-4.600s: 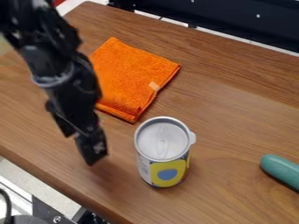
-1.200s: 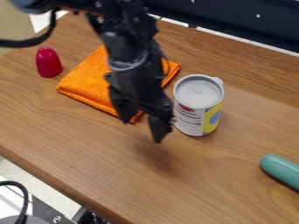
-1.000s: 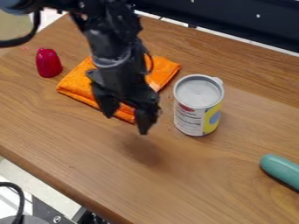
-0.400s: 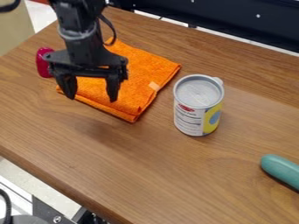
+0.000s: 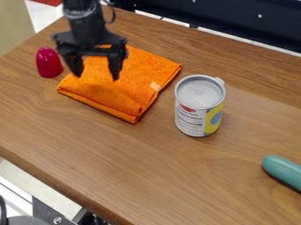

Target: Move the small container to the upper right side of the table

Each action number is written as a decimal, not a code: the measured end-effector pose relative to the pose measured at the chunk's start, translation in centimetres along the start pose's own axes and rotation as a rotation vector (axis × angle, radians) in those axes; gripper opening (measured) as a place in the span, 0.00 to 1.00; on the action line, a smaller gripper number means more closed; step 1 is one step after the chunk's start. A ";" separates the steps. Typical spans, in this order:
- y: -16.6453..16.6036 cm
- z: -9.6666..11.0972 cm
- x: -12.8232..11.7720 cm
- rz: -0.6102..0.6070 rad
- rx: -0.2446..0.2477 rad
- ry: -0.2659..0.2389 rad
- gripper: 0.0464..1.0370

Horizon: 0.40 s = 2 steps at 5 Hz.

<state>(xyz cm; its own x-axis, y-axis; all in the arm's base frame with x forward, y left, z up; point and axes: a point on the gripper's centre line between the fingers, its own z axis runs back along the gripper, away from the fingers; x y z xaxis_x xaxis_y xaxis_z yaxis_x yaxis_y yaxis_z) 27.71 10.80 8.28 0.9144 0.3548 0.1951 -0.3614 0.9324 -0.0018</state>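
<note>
Gripper [image 5: 97, 77]: now that we've backed away toward the cloth [image 5: 129, 92], its fingers stand spread, empty.
Container [image 5: 199, 112]: shifted up and right; we judge it probably placed.

Soft, fairly even light covered the brown wooden table [image 5: 147, 171]; faint glare touched the glossy red rounded object [image 5: 49, 64].

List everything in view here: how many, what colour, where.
can: one, white and yellow, grey top, right of cloth
cloth: one, orange, centre left
red object: one, left of cloth
teal object: one, right edge
table: one, brown, beneath these
panel: one, black, top right
beige surface: one, upper left
red strip: one, top left
gripper: one, black, over cloth, jaws apart
arm: one, black, from top edge
</note>
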 end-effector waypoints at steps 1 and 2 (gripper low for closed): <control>-1.3 0.9 2.1 -0.061 -0.025 -0.083 0.96; -3.0 0.6 4.1 -0.099 -0.026 -0.100 0.96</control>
